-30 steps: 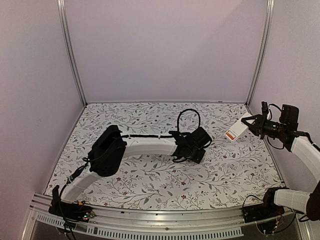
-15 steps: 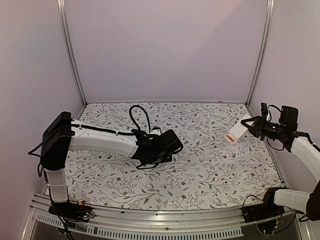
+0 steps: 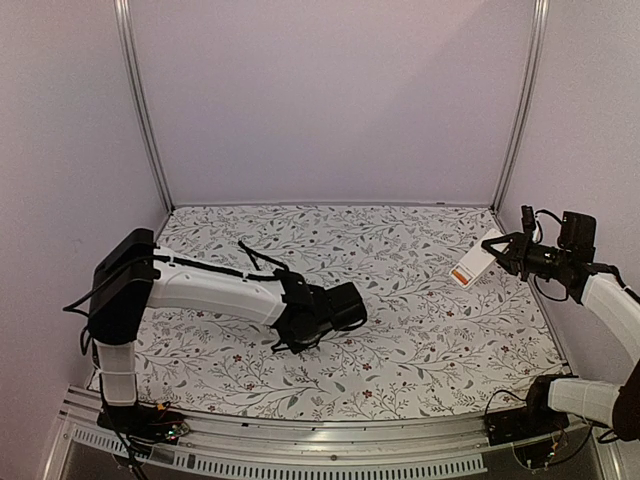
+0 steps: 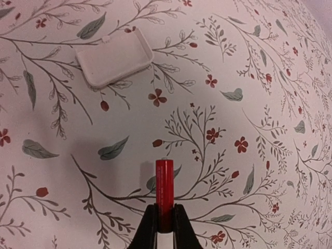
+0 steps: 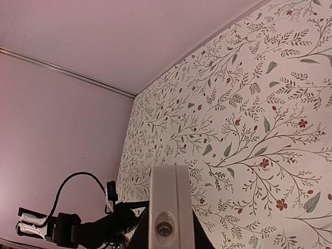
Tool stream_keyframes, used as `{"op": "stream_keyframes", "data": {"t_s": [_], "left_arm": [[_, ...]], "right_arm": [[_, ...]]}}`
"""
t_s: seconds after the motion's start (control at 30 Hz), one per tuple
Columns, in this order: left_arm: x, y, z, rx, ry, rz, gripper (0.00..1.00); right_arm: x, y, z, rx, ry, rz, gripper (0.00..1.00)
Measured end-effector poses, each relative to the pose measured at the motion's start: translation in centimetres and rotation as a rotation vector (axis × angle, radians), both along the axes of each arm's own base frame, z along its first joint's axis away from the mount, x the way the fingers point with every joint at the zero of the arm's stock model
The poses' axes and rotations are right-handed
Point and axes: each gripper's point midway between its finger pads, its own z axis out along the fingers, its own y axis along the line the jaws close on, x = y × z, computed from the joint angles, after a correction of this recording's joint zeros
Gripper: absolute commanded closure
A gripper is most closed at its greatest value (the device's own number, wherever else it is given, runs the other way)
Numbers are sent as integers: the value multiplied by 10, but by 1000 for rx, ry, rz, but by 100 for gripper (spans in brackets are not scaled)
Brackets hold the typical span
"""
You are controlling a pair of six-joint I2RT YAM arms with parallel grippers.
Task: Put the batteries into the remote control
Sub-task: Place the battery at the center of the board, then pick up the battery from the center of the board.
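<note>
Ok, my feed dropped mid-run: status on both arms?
Left jaws shut on one battery, low over table. Right jaws shut on remote control, raised at right edge. White cover on table.

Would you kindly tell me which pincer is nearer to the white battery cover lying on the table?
Left. The left pincer, gripping a red battery, hovers close by the battery cover; the right pincer holds the remote control aloft, far to the right.

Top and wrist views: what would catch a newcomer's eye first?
The red battery pinched by one end in the left gripper over the floral table. Next, the white remote control held aloft by the right gripper at the table's right edge. A small white cover lies flat nearby.
</note>
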Motion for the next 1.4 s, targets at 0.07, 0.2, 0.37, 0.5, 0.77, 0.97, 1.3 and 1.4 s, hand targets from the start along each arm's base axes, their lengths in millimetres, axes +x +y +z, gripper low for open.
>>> {"op": "stream_keyframes", "data": {"t_s": [0.07,0.2,0.37,0.5,0.77,0.97,1.3,1.4], "left_arm": [[-1,1,-6,-13,7,35,100],[-1,-1,-17,-18,21,83,100],[0,-11,-26,-30,41,115,100],[0,-11,-34,-27,56,132,89],[0,-12,-35,-29,68,135,76],[1,-14,-35,-21,72,106,65],[15,-7,34,56,-151,-278,29],[17,0,65,57,-250,-491,13]], "right_arm": [[0,0,0,0,1,1,100],[0,0,0,1,2,2,100],[0,0,-1,1,2,3,100],[0,0,-1,1,4,3,100],[1,0,-3,2,10,3,100],[1,0,-3,3,13,3,100],[0,2,-5,8,16,16,100],[0,4,-5,11,19,27,100]]}}
